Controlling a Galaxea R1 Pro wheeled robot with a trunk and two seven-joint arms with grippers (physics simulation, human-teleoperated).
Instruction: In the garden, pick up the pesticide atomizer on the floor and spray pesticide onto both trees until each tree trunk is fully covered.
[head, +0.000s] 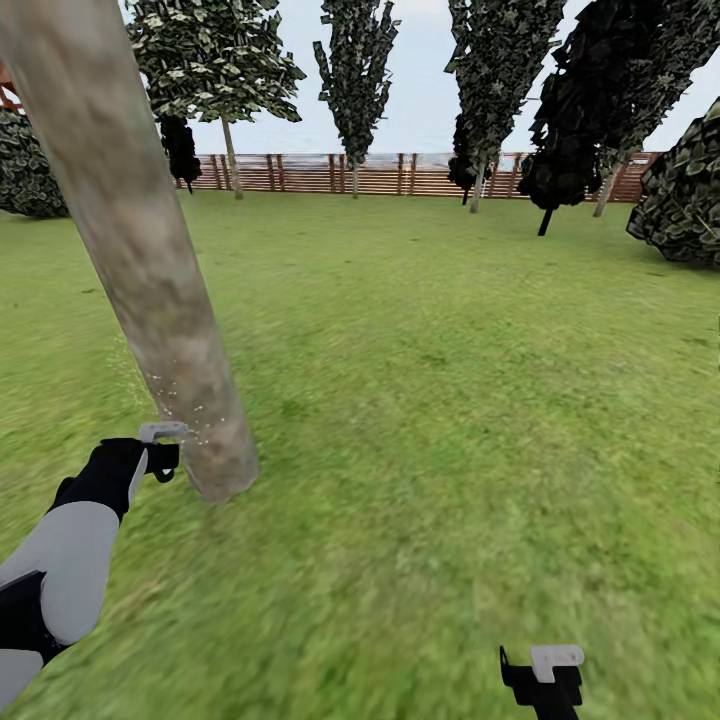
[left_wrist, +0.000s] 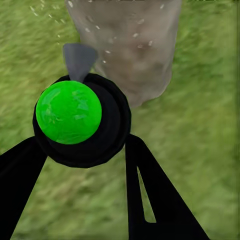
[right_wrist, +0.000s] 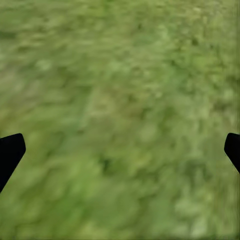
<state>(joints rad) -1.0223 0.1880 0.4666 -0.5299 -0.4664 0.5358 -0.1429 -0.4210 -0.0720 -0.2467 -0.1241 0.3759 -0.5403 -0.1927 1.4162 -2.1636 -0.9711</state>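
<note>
the wide green lawn (head: 450, 400) spreads ahead of both pincers to a brown slatted wooden fence (head: 400, 173) with dark conifers in front of it. just ahead of the left pincer (head: 160, 447) rises the thick pale grey-brown mottled tree trunk (head: 140, 250), leaning in the head view, branchless as far as it shows. fine white pesticide specks (head: 190, 425) dot the bark and hang in the air between that pincer and the trunk's base.

the left pincer is closed around the small pesticide atomizer (left_wrist: 80, 117), seen end-on in its wrist view as a bright green round body in a black collar, with a grey nozzle (left_wrist: 79, 59) aimed at the trunk; its black fingers (left_wrist: 160, 200) flank the bottle on either side. the right pincer (head: 545, 675) hangs low over bare grass, fingers spread wide in its wrist view, holding nothing.

the main risk, as i judge it, is uneven cover: the specks sit low on the trunk, so the higher bark and the far side could stay bare if the nozzle keeps this aim. some mist also drifts past onto the grass. a loosened grip could tilt the bottle off target.
</note>
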